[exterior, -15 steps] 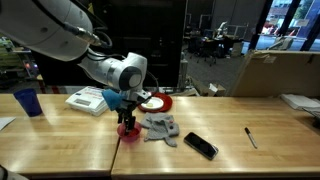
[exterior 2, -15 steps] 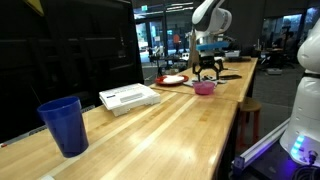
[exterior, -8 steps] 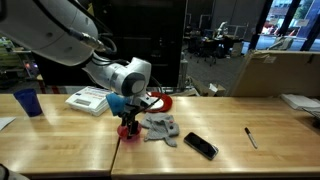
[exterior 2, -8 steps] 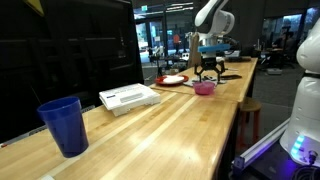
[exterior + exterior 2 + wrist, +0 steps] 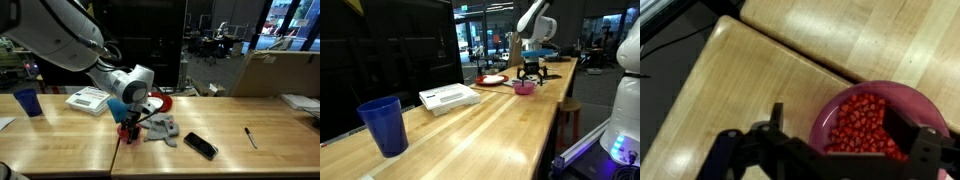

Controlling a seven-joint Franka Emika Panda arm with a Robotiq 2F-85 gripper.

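A pink bowl (image 5: 875, 120) full of small red pieces sits on the wooden table near a seam between two tabletops. My gripper (image 5: 840, 128) hangs directly over it, open, with one black finger (image 5: 776, 118) outside the bowl's left rim and the other over its right side; nothing is gripped. In both exterior views the gripper (image 5: 128, 122) (image 5: 530, 71) points down just above the bowl (image 5: 128, 135) (image 5: 524, 88).
A grey cloth (image 5: 160, 127), a black phone (image 5: 200, 146) and a pen (image 5: 250, 137) lie beside the bowl. Behind it are a red plate (image 5: 157, 101), a white box (image 5: 87, 99) and a blue cup (image 5: 28, 102). The table edge (image 5: 700, 80) is close by.
The arm has come down a little and shifted slightly sideways over the bowl. The jaws have stayed open and the bowl has not moved.
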